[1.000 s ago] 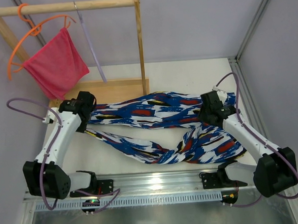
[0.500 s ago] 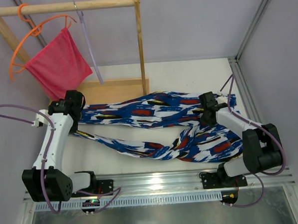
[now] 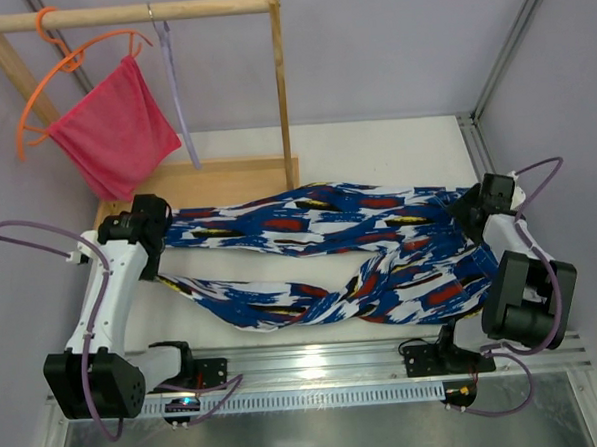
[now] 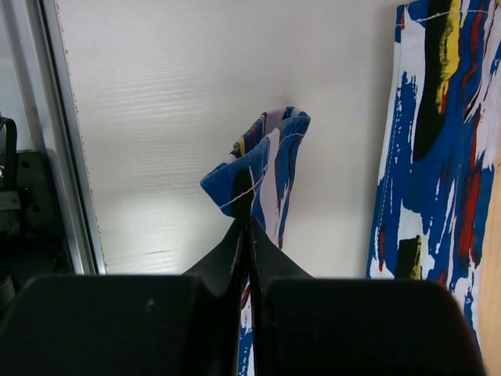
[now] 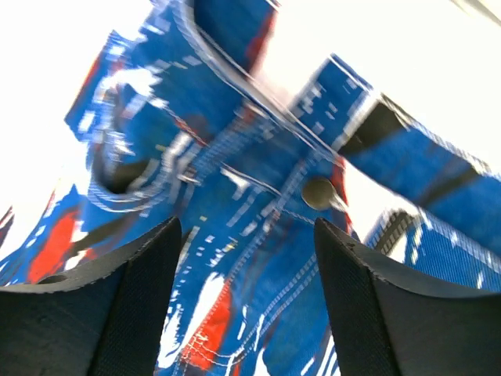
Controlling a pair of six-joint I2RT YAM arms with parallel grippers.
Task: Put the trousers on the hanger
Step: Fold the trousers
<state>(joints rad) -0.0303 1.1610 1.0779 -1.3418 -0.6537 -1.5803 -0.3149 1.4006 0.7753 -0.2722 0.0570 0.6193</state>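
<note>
Smooth white counter (image 3: 374, 144) carries the soft, busily printed trousers (image 3: 318, 222), sprawled in 2 twisted legs. From the wooden rail (image 3: 207, 6) dangles the thin lavender plastic hanger (image 3: 174, 90). The left pincer (image 4: 244, 223) pinches a folded hem; the right pincer (image 5: 246, 235) gapes wide over the buttoned waistband.

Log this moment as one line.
left gripper: shut on trousers | right gripper: open, above trousers | hanger: hanging on rail, bare
</note>
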